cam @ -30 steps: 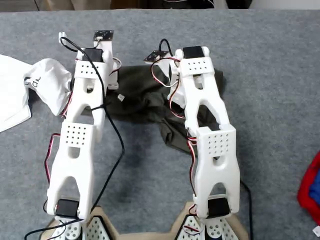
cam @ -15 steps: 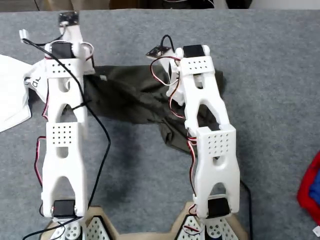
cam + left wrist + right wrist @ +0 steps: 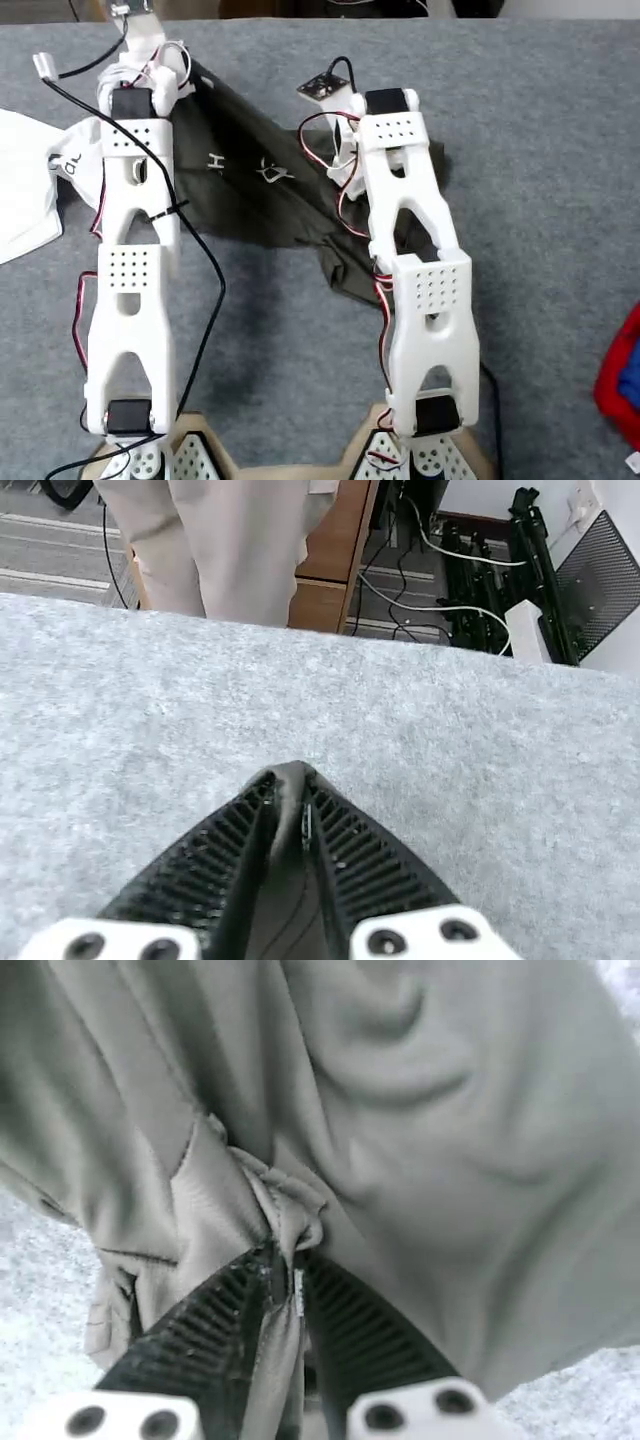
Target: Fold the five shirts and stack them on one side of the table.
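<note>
High view overhead, facing down; right wrist view close, left looking out across the table, sharing shirt (image 3: 250,190).

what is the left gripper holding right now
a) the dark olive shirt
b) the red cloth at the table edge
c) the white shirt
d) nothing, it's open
a: in the left wrist view the left gripper is shut on a fold of dark fabric, and the high view shows the dark olive shirt stretched out to that arm's tip.
</note>
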